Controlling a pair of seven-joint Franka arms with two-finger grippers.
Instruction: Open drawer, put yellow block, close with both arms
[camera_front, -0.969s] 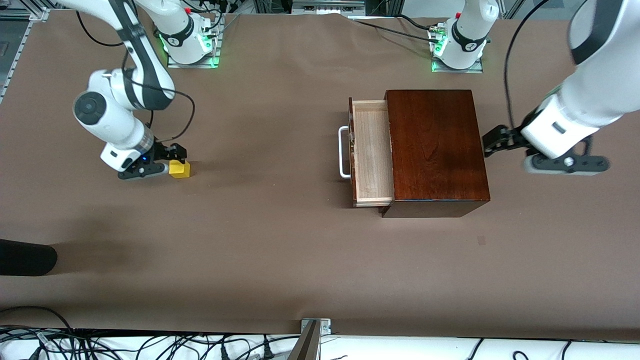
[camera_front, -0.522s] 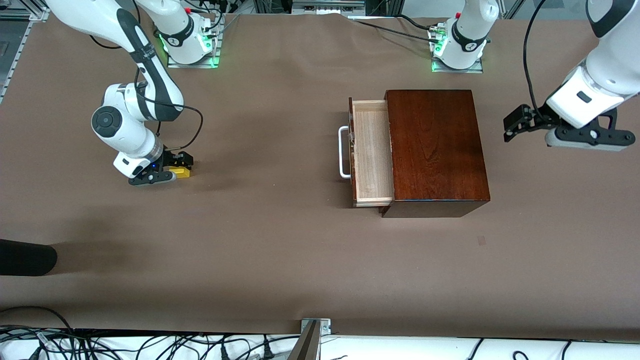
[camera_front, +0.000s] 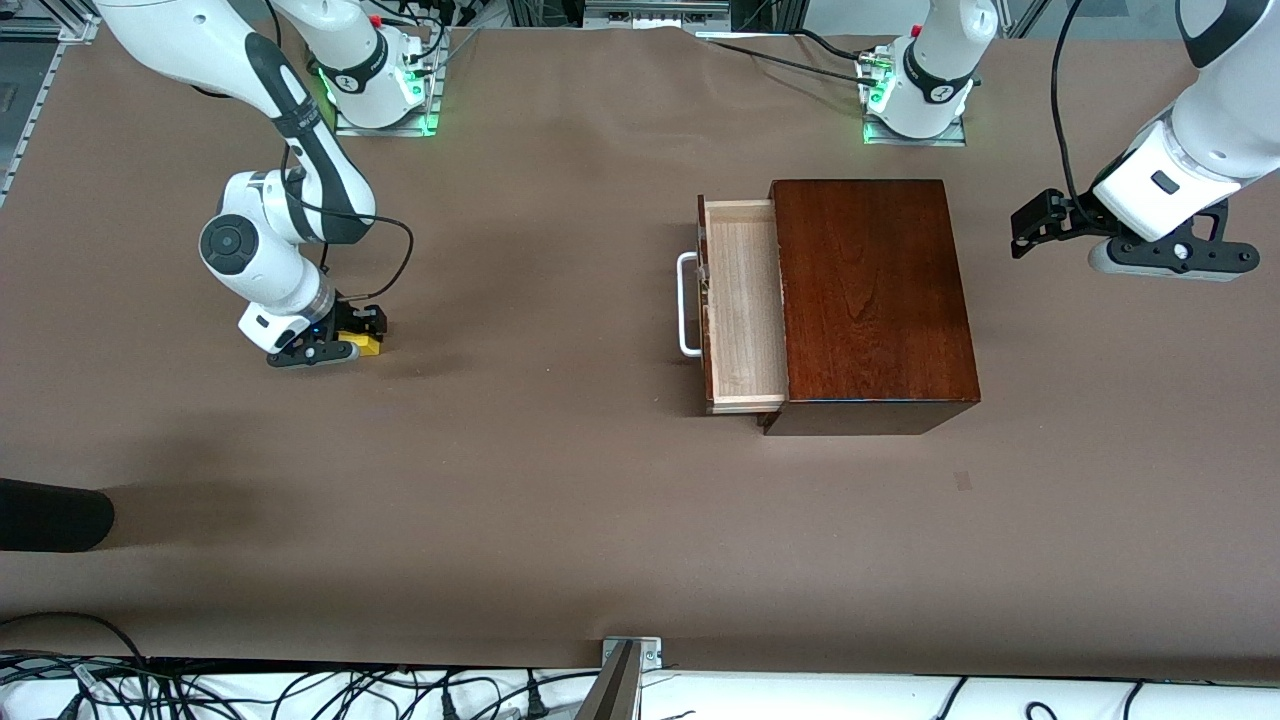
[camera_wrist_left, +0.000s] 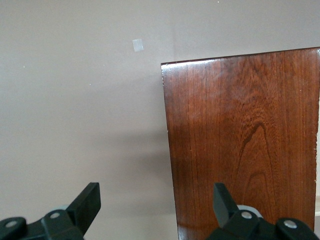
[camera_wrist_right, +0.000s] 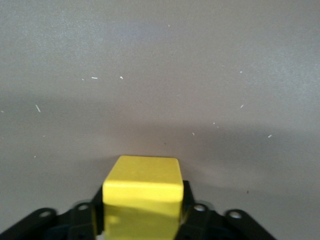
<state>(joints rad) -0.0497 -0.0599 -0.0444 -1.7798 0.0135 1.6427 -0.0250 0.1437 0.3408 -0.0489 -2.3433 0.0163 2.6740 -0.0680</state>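
At the left of the front view, the right gripper (camera_front: 352, 337) is down at the desk (camera_front: 520, 500) with its fingers closed against the sides of the yellow block (camera_front: 364, 343), which sits between them; the right wrist view shows the block (camera_wrist_right: 142, 197) wedged between the black fingers. The drawer (camera_front: 742, 300) stands pulled out of the dark wooden box (camera_front: 870, 300) in the middle of the frame, white handle (camera_front: 686, 305) toward the right arm's end. At the upper right of the front view, the left gripper (camera_front: 1030, 228) hangs in the air over the desk beside the box, fingers spread wide and holding nothing.
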